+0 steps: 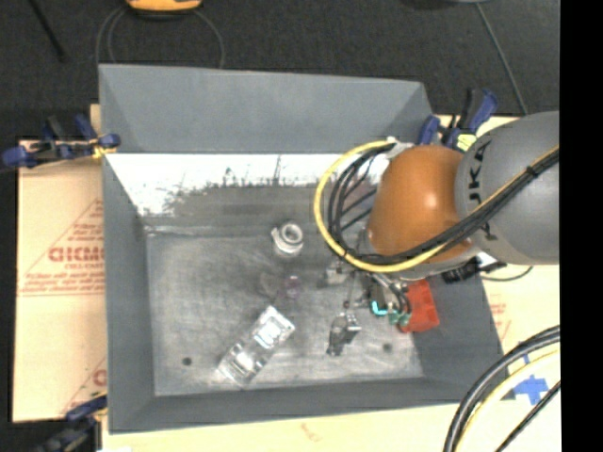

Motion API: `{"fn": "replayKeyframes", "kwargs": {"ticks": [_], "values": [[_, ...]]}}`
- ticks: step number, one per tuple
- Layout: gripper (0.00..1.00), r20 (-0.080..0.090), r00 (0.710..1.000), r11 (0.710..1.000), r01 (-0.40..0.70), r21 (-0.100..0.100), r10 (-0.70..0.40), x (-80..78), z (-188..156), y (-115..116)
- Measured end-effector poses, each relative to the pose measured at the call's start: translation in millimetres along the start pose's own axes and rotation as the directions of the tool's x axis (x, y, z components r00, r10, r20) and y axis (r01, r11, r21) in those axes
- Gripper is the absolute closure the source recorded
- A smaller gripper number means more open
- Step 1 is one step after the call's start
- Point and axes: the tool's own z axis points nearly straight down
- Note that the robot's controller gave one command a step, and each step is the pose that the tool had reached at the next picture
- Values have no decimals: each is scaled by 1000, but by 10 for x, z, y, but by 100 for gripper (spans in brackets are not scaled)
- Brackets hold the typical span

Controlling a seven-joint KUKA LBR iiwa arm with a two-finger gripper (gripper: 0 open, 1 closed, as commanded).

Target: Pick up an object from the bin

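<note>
My gripper (340, 331) hangs low over the bin floor, right of the middle and near the front wall. A clear plastic bottle (255, 347) lies on its side to its left, a short gap away. A small grey-white cap-shaped piece (287, 238) stands further back, left of the gripper. A red block with a green bit (420, 309) just right of the gripper is part of my own tool. I see nothing held in the gripper.
The arm with its orange cover and looped cables comes in over the bin's right side and hides the back right corner. Bare floor stretches along the far left of the bin.
</note>
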Motion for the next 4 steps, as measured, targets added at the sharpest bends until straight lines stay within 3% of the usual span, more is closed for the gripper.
{"fn": "replayKeyframes", "kwargs": {"ticks": [1,2,3,4], "values": [[0,15,994,994,-107,-2,107,-378,544,535],[100,15,994,994,-105,-2,105,-379,559,544],[100,13,997,997,-81,-3,81,-182,-20,688],[100,16,998,999,-53,-4,53,-103,-1093,784]]}}
